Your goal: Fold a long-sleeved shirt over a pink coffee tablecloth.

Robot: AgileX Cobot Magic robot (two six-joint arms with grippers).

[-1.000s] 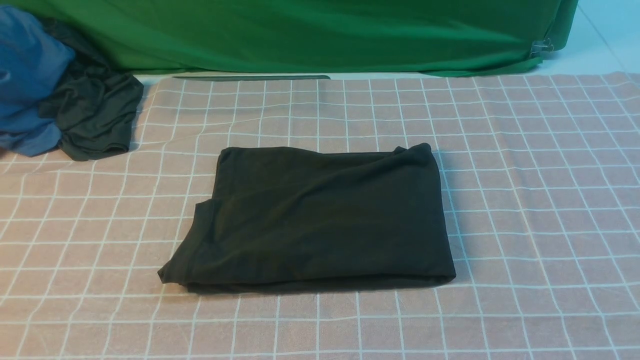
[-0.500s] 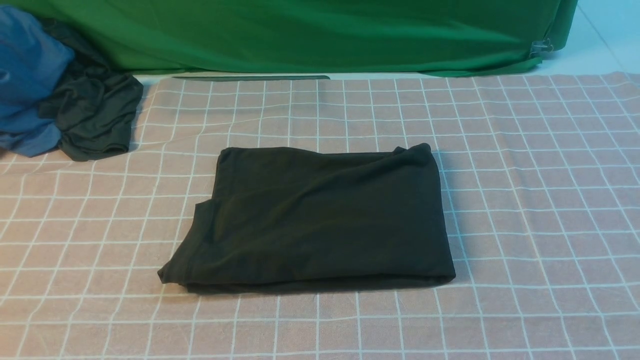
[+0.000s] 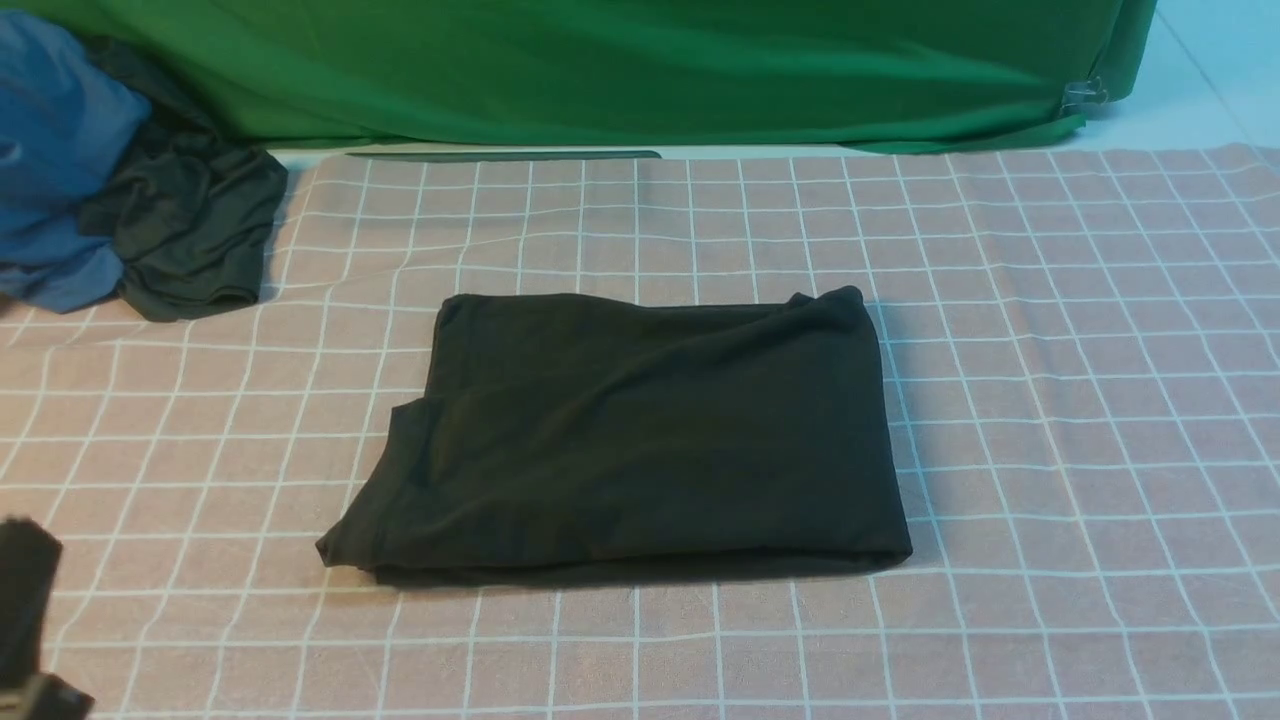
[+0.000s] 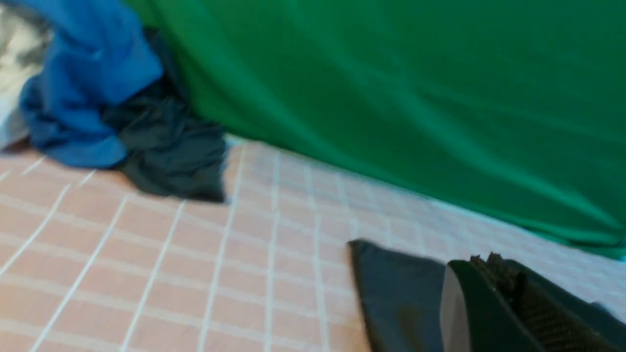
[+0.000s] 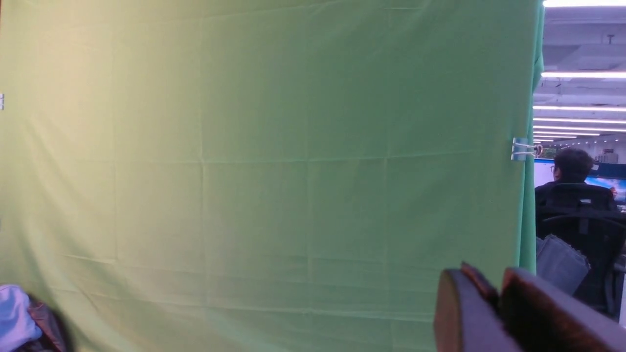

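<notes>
Long-sleeved shirt [image 3: 640, 440] lay folded mid pink coffee tablecloth [image 3: 1050, 400], so we judged folding complete. Left pincer [image 4: 481, 286] was closed and empty; we couldn't tell the right pincer's gap.

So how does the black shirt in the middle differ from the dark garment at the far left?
The long-sleeved shirt lies folded flat in a rough rectangle; the dark garment is crumpled in a heap. The shirt lies alone mid-cloth and looks larger; the garment is bunched against blue fabric at the edge. Both are dark, resting on the pink coffee tablecloth.
</notes>
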